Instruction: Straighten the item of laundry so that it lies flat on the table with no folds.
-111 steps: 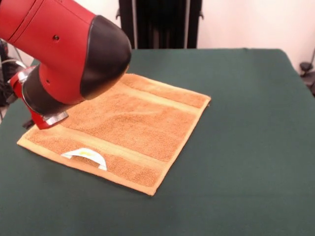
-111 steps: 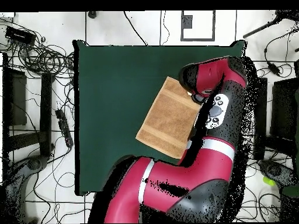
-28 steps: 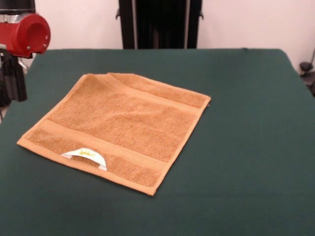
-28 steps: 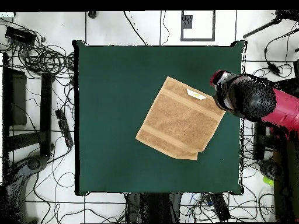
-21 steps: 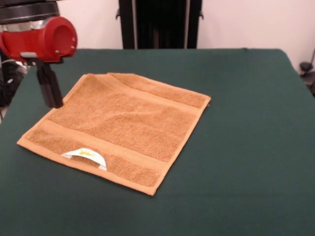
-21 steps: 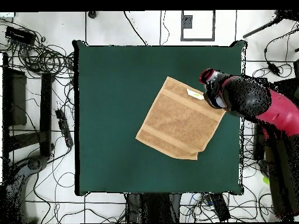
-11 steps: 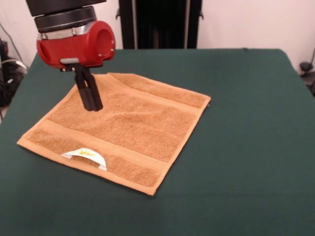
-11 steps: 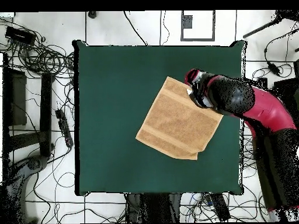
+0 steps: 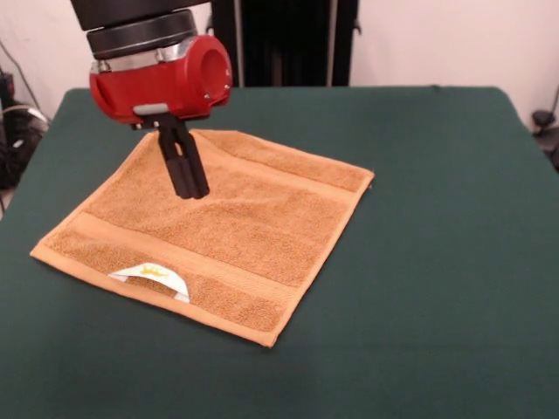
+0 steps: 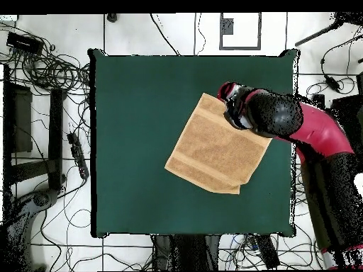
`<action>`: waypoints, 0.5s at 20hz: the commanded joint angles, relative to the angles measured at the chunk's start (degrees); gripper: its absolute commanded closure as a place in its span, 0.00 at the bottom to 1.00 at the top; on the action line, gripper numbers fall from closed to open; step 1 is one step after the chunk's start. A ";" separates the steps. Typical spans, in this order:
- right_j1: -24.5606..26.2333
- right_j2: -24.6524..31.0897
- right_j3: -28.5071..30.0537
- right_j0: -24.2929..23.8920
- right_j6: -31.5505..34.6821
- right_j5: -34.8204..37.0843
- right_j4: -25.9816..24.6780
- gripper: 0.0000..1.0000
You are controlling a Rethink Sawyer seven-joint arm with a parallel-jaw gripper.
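The orange-tan towel lies spread on the dark green table, set at a slant to the table's edges, on the front view's left half; its pile is terry, its edges hemmed, and two flat woven bands cross it, one near the far edge and one near the close edge; a small white tag curls up on the close band; the far left corner shows a slight fold or ridge, and a shallow ripple runs across the middle; otherwise the cloth lies flat.

The front view shows the tag, the bands and the claw's black fingers clearly; the overhead view shows the towel as a tilted square toward the table's right side, with the arm's bulk covering one corner of it and hiding the tag; there the claw itself cannot be made out.

The red and black arm reaches in with its wrist vertical; the claw points straight down over the towel's far left part, fingers pressed together with nothing between them, tips well above the cloth.
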 commanded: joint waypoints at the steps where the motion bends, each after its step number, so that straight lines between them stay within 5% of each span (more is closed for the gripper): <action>1: 5.75 2.80 2.32 4.66 -1.51 0.53 -0.85 1.00; 10: 7.00 5.85 2.08 2.15 -3.42 0.52 1.26 1.00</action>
